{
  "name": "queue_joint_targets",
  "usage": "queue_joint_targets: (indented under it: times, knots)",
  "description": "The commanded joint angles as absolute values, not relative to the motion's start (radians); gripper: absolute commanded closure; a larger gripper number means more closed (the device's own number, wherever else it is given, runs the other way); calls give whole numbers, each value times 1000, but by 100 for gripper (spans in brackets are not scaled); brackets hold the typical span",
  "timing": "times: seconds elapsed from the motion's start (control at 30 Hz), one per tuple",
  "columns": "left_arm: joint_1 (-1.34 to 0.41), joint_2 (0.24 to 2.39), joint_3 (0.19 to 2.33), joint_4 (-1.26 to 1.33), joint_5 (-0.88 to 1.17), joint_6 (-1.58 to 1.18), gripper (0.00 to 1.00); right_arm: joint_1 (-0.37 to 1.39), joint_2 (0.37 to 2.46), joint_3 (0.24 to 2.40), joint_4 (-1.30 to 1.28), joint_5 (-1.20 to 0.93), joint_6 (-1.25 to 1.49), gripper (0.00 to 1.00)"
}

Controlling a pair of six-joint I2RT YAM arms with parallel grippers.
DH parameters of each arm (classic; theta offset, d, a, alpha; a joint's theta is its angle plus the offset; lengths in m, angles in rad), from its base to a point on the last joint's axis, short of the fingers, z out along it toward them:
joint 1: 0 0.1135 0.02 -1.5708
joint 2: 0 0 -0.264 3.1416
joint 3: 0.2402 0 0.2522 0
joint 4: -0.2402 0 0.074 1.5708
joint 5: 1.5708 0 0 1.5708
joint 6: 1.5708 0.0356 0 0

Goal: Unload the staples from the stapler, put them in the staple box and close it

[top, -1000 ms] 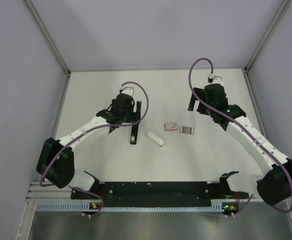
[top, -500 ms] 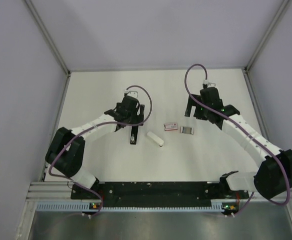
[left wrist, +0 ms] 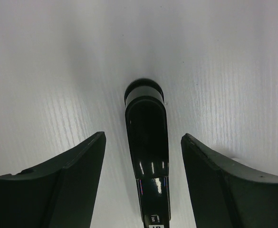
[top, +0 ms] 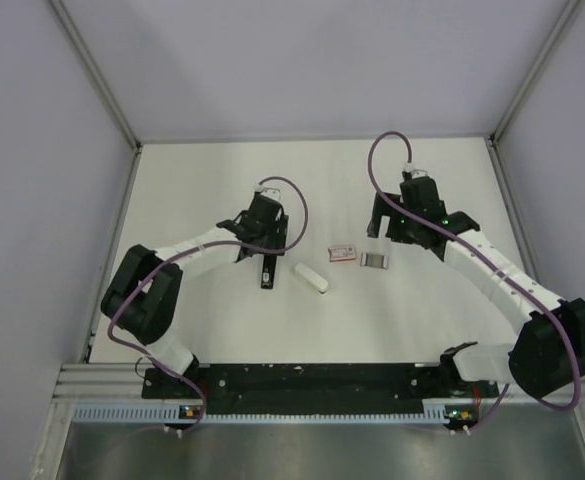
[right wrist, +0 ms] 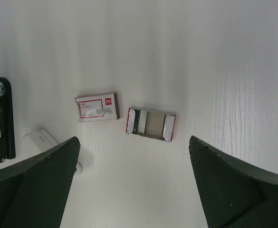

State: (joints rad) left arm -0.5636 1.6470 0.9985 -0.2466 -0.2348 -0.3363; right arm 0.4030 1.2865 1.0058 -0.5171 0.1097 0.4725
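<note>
The black stapler (top: 266, 270) lies lengthwise on the white table. In the left wrist view the stapler (left wrist: 147, 142) runs between my fingers, its rounded end with a pale band pointing away. My left gripper (top: 275, 232) (left wrist: 143, 137) is open and straddles the stapler, with a gap on both sides. My right gripper (top: 384, 228) (right wrist: 134, 140) is open and empty, hovering just behind a small open tray (top: 374, 261) (right wrist: 150, 124). That tray holds grey staple strips. Any staples inside the stapler are hidden.
A small pink-marked box (top: 343, 252) (right wrist: 97, 107) lies left of the tray. A white oblong block (top: 311, 277) (right wrist: 43, 139) lies between it and the stapler. Grey walls enclose the table (top: 202, 180) at the back and sides.
My left gripper has moved down onto the stapler's far part. My right gripper has moved left and nearer, closer to the tray. Nothing on the table has moved.
</note>
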Motion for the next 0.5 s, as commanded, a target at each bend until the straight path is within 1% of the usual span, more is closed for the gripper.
queue_joint_targets:
  times: [0.0,0.07,0.17,0.33,0.37,0.47]
  knots:
    - [-569,1664,1038,-206,-216,-311,32,402,1262,1002,-485,100,471,3]
    - [-571,1670,1045,-202,-216,-305,42,403,1259,999,-483,98,469,3]
    - [-575,1683,1055,-202,-222,-298,53,403,1258,996,-483,95,472,3]
    - [-586,1693,1066,-198,-219,-282,64,402,1252,992,-480,95,471,3]
    - [-589,1694,1069,-196,-225,-275,69,402,1250,992,-482,94,469,3]
    - [-604,1689,1075,-201,-264,-259,91,403,1247,994,-482,95,465,4]
